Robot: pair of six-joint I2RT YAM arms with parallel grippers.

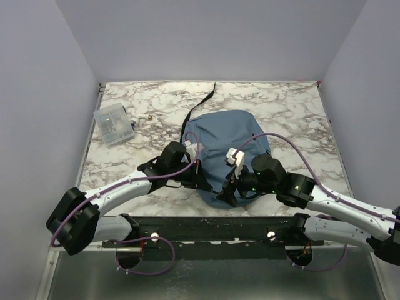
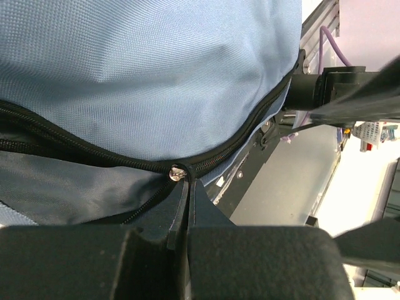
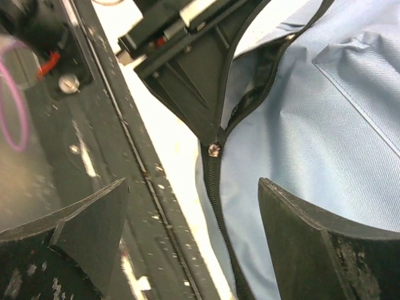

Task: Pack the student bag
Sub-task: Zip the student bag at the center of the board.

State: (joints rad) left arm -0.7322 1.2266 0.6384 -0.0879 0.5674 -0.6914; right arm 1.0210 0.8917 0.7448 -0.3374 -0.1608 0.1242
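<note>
Left end effector (image 2: pixel 185 190) is pressed together, tips right up against the zipper slider (image 2: pixel 177 171). The pull tab itself is hidden, so I can't call whether it is pinched between them. Right end effector (image 3: pixel 192 187) stands spread wide and holds nothing, hovering over the bag's near edge just beside that same slider.

The marble table (image 1: pixel 294 112) carries everything. At its centre lies the student bag (image 1: pixel 228 134), flat on its side, rounded top toward the arms, with a black strap (image 1: pixel 203 103) trailing off the far side. Well apart on the left sits a clear plastic box (image 1: pixel 114 124), with a small pale item (image 1: pixel 147 119) near it that is too small to name.

The zipper (image 2: pixel 94 156) gapes on one side of the slider, and on the other side its teeth are meshed.

My read: this is the unzipping step, early in the job, since the box lies out on the table and not in the bag. Next, the left arm needs a steady pull along the zipper's curve. The right could clamp the fabric beside the slider so the soft bag doesn't drag along.
</note>
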